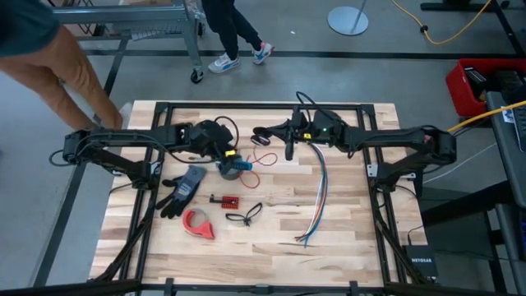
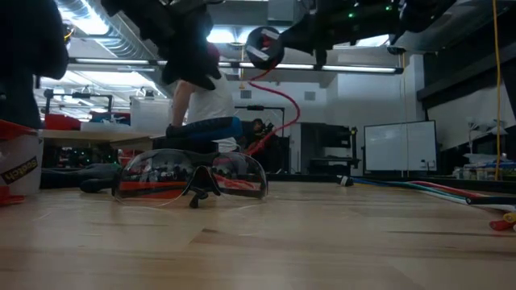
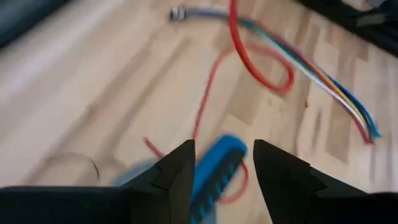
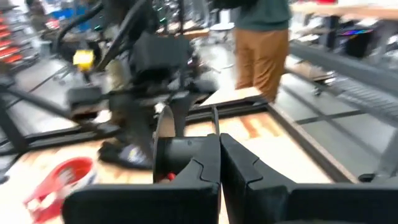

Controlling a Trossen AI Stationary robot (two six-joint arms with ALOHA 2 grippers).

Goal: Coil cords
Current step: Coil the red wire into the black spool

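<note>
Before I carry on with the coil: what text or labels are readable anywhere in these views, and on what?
"NETGEAR": white lettering on the black box at the table's near right corner, high view.
White container at the left edge of the low view: dark lettering, too blurred to read.
Red tape dispenser: no readable label.
Nothing else legible.

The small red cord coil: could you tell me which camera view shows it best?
The low view: the red cord coil hangs clear against the ceiling. The high view shows it tiny; the right wrist view shows only a red sliver; the left wrist view shows it large but cut off at the top.
</note>
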